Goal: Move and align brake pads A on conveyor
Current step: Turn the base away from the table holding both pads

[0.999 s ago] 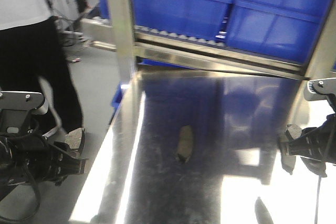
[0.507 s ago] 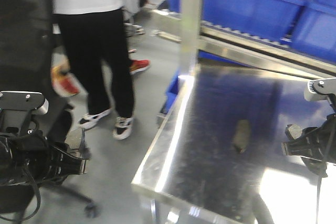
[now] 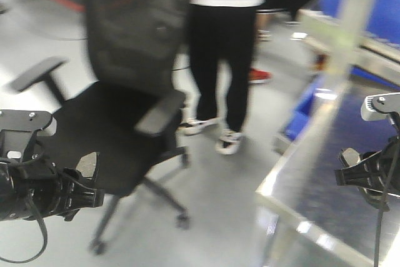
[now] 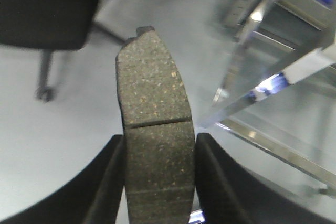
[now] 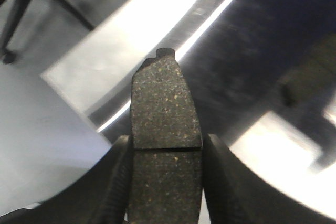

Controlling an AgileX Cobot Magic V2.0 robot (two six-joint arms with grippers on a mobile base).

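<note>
My left gripper (image 4: 160, 148) is shut on a grey brake pad (image 4: 155, 87) with a centre groove, and holds it in the air over the grey floor. In the front view this gripper (image 3: 87, 182) is at the lower left, with the pad's tip (image 3: 89, 162) showing. My right gripper (image 5: 167, 148) is shut on a second brake pad (image 5: 164, 103) above the near edge of the shiny steel table (image 5: 157, 19). In the front view it (image 3: 347, 173) is at the right edge. A blurred dark shape (image 5: 310, 72), perhaps another pad, lies on the table. The conveyor's edge is in view, blurred, at the top right of the front view.
A black office chair (image 3: 125, 92) stands on the floor ahead left, and it also shows in the left wrist view (image 4: 47, 9). A person in black trousers (image 3: 225, 60) stands behind it. The steel table (image 3: 325, 173) fills the lower right. Blue bins (image 3: 387, 10) are at the far right.
The whole view has swung left. The steel table and blue bins slid to the right of the frame, and the chair and person came into view. Both grippers still hold their pads.
</note>
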